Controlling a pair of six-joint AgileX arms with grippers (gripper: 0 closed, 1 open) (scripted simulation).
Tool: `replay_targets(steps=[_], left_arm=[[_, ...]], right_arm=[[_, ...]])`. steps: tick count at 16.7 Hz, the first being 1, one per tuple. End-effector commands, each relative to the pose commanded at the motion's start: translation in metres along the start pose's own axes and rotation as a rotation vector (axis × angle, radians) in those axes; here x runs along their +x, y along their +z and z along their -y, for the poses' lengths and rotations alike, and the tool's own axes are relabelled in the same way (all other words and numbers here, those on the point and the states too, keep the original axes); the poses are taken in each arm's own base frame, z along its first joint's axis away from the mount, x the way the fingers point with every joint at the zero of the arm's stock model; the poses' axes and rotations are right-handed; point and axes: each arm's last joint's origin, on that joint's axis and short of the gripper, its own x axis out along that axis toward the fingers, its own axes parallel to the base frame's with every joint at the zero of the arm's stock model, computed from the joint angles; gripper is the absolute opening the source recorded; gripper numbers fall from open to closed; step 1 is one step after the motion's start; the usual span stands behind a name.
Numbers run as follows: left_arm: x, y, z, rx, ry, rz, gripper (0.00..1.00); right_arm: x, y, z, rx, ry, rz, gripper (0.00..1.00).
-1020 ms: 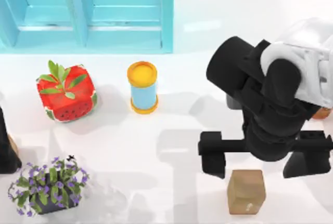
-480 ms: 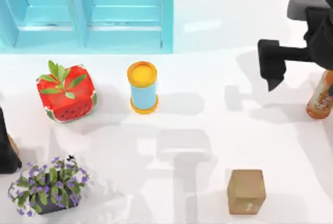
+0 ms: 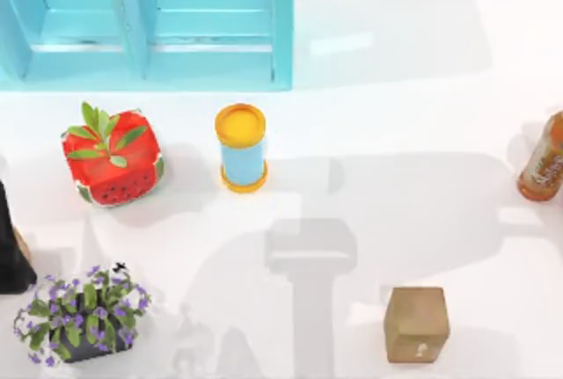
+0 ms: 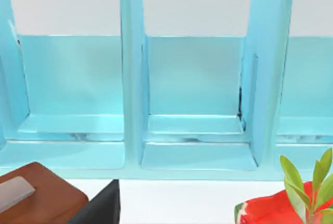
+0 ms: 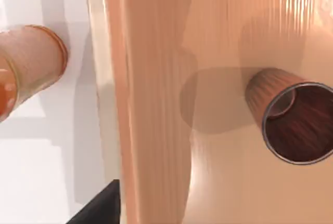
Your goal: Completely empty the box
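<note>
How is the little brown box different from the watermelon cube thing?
The brown box is plain tan all over; the watermelon cube is red with a green rind edge and dark seeds. The watermelon cube has green leaves growing out of its top; the brown box has none. The brown box looks smaller and sits toward the table's right, the watermelon cube toward its left. Both are blocky and rest on the white table.

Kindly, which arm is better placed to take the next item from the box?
Right: its wrist view looks into the wooden box holding a cup; the left arm, at the left edge, faces the blue shelf.

wooden box [image 5: 156, 104] wall | brown cup [image 5: 291, 120] inside | orange bottle [image 5: 26, 68] outside
</note>
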Motion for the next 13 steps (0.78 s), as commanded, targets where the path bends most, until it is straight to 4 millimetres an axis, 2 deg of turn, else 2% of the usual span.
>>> replay_targets(steps=[3,5,11,13], left_arm=[[0.0,0.0,0.0,0.0,0.0,0.0,1.0],[0.0,0.0,0.0,0.0,0.0,0.0,1.0],[0.0,0.0,0.0,0.0,0.0,0.0,1.0],[0.0,0.0,0.0,0.0,0.0,0.0,1.0]], right_arm=[[0.022,0.003,0.048,-0.02,-0.003,-0.092,1.0],[0.029,0.005,0.062,-0.034,-0.002,-0.128,1.0],[0.031,0.005,0.064,-0.039,-0.003,-0.134,1.0],[0.038,0.005,0.064,-0.037,-0.002,-0.136,1.0]])
